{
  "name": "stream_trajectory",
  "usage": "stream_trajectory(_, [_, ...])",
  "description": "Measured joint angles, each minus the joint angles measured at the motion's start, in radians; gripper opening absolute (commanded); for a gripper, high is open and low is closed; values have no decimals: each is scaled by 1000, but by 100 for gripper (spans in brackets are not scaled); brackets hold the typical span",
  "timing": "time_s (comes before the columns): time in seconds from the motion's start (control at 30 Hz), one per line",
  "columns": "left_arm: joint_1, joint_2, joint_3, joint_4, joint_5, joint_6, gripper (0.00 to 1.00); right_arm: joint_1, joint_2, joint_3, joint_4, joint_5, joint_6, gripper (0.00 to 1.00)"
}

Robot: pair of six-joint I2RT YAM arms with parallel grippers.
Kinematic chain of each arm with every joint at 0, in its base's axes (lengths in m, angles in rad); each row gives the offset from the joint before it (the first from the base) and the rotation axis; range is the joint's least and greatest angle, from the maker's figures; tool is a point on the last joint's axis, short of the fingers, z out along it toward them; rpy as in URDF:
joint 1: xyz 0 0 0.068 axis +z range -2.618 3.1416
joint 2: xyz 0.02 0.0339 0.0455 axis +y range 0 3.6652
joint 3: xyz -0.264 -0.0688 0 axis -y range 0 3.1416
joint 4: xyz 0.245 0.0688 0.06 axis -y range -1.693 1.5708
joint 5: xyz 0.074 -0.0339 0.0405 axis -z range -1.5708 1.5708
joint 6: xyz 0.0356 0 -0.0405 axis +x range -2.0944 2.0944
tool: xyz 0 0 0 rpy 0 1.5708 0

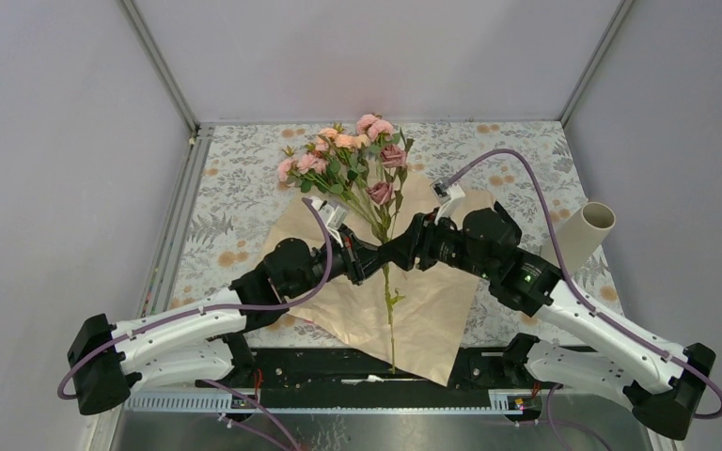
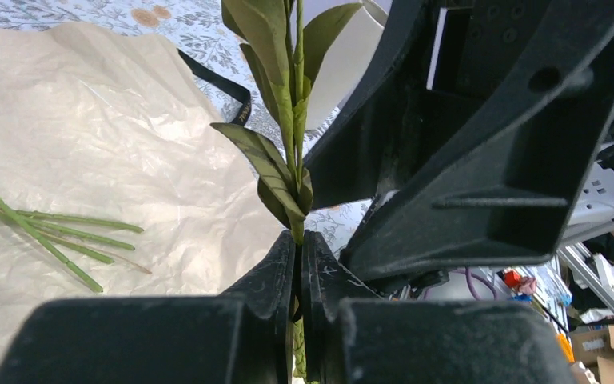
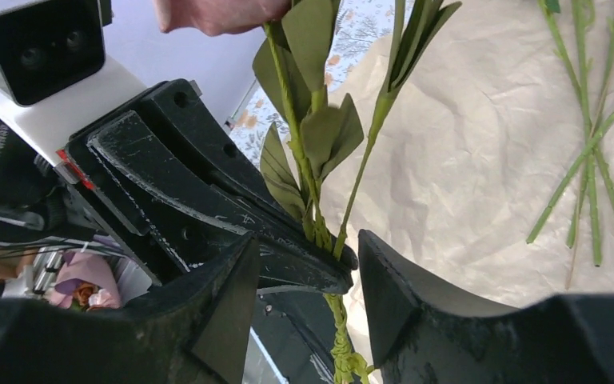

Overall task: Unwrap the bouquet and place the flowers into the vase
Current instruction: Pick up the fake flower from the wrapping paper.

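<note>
Judging by the poses, the step in hand was a stem handoff. The left tool [image 2: 300,268] was clenched on one leafy stem [image 2: 294,136] just below its leaves, with the stem rising straight out past its tips. The right tool [image 3: 308,248] was released, jaws apart either side of that same stem, right at the left tips. To do it well: centre the stem between the right pads, close on bare stem rather than a leaf, confirm the grip before the left lets go, and avoid pinching the left fingers, which sat nearly inside the right jaws. Both arms were stretched forward well above the counter [image 1: 244,188], forearms angled inward, wrists meeting nose to nose above the opened paper [image 1: 432,310]. The rest of the flowers [image 1: 343,150] lay beyond both tools at the paper's far end. The vase [image 1: 585,235] was well apart, behind and outboard of the right tool; upright or leaning, couldn't tell.
</note>
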Motion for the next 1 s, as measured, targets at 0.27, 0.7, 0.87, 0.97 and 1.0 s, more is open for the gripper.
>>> stream_trajectory(0.27, [1, 1, 0, -26, -56, 0, 0, 64, 52, 43, -33, 116, -23, 50])
stream_trajectory(0.7, [-6, -22, 0, -26, -84, -7, 0, 79, 110, 80, -32, 239, -23, 43])
stream_trajectory(0.87, [-6, -23, 0, -29, -84, -8, 0, 80, 114, 80, -29, 238, -19, 42])
stream_trajectory(0.97, [-6, -22, 0, -30, -84, -8, 0, 89, 129, 84, -29, 239, -16, 42])
stream_trajectory(1.0, [-6, -21, 0, -32, -84, -8, 0, 93, 135, 86, -28, 241, -16, 41])
